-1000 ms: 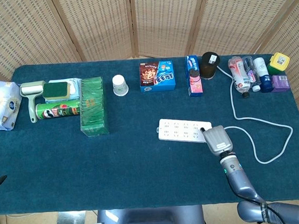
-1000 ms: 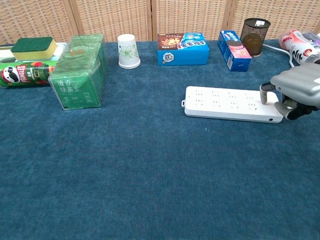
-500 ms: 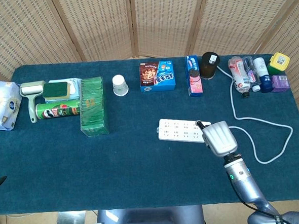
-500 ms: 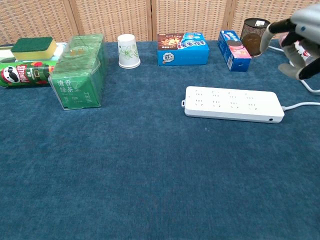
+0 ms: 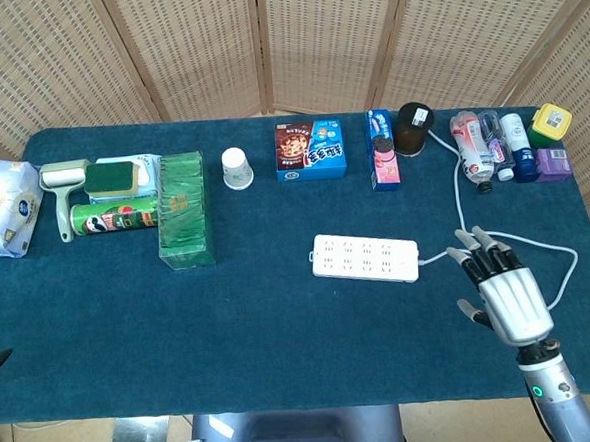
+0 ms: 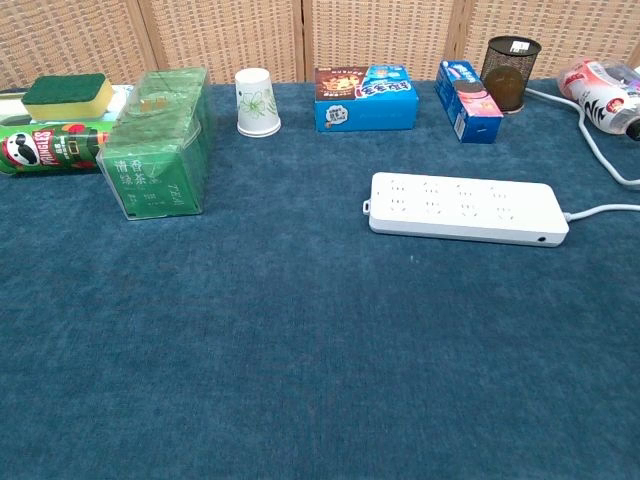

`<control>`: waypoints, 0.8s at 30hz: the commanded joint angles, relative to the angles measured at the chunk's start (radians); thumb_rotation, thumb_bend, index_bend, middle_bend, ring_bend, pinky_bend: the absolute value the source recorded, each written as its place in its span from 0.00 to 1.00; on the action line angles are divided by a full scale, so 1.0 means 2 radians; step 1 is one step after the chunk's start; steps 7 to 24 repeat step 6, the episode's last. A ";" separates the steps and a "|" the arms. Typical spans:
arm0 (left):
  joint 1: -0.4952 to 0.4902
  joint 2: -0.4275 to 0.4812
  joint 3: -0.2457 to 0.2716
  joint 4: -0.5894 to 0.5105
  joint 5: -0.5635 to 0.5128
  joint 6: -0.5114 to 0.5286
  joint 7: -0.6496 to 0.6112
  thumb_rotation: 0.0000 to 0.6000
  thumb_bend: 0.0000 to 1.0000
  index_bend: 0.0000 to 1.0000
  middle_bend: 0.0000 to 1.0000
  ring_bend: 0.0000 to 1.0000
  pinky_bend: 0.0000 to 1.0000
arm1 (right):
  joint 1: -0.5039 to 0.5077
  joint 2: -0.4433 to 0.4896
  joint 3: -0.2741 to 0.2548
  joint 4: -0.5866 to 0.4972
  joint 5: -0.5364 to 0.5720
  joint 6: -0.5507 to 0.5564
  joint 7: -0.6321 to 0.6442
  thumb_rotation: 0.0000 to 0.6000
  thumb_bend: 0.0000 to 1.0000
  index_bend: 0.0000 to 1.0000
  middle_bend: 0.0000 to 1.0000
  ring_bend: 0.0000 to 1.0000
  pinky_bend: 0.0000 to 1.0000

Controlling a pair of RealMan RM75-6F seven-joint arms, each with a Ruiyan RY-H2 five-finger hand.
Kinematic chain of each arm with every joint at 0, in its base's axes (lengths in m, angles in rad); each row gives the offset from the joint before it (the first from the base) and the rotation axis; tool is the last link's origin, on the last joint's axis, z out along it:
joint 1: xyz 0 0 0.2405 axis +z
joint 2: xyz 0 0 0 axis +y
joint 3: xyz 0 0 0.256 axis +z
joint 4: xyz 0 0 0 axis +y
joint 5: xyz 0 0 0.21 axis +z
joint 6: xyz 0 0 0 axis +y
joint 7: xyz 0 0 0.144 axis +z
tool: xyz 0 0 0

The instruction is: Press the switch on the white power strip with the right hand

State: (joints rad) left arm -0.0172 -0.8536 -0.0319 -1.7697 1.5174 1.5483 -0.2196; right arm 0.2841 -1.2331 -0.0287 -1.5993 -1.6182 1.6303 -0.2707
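The white power strip [image 5: 366,258] [image 6: 466,208] lies flat on the blue cloth, a little right of the table's middle, its cord [image 5: 541,307] looping off to the right. My right hand [image 5: 504,289] hovers to the right of the strip, clear of it, with its fingers spread and nothing in it. The chest view does not show this hand. My left hand shows only its black tips at the left edge of the head view. The strip's switch end points toward the right hand; I cannot make out the switch itself.
Along the back stand a paper cup [image 5: 236,168], a blue snack box [image 5: 311,150], a small blue-pink box [image 5: 383,163], a dark mesh cup [image 5: 414,129] and bottles [image 5: 486,144]. A green tea box [image 5: 184,210], Pringles can [image 5: 112,217] and sponge [image 5: 112,177] sit left.
My right hand has lifted off the strip's right end, moved right and toward the table's front, and opened its fingers. It has left the chest view. The strip has not shifted.
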 commanded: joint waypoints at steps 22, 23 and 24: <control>0.000 -0.003 0.000 -0.004 0.000 -0.001 0.011 1.00 0.11 0.00 0.00 0.00 0.00 | -0.053 -0.016 -0.011 0.058 -0.005 0.044 0.032 1.00 0.00 0.20 0.08 0.05 0.13; 0.000 -0.003 0.000 -0.004 0.000 -0.001 0.011 1.00 0.11 0.00 0.00 0.00 0.00 | -0.053 -0.016 -0.011 0.058 -0.005 0.044 0.032 1.00 0.00 0.20 0.08 0.05 0.13; 0.000 -0.003 0.000 -0.004 0.000 -0.001 0.011 1.00 0.11 0.00 0.00 0.00 0.00 | -0.053 -0.016 -0.011 0.058 -0.005 0.044 0.032 1.00 0.00 0.20 0.08 0.05 0.13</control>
